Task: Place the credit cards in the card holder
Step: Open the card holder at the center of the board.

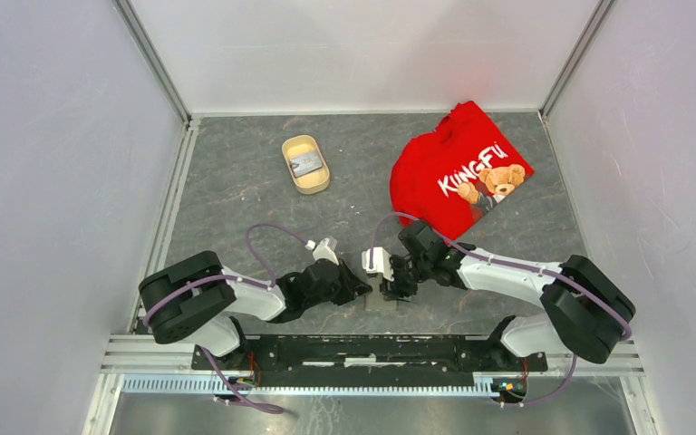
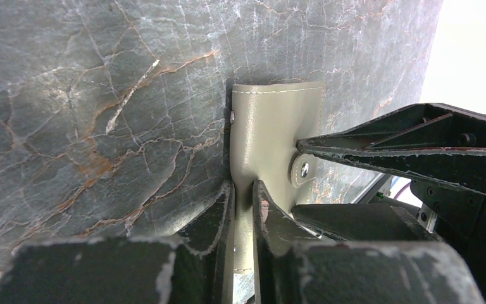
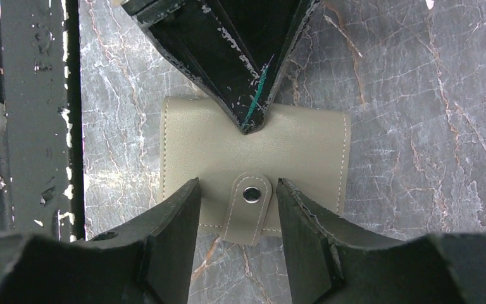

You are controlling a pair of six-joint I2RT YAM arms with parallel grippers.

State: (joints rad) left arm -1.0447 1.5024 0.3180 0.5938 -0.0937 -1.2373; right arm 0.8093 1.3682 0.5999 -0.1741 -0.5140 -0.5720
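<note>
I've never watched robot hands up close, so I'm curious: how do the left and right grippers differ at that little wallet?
The left gripper is pinched shut on an edge of the card holder; the right gripper stands open, fingers either side of the snap tab. The left gripper comes in opposite the tab; the right gripper from the tab's side. Both are black, two-fingered, and at the same holder.
</note>
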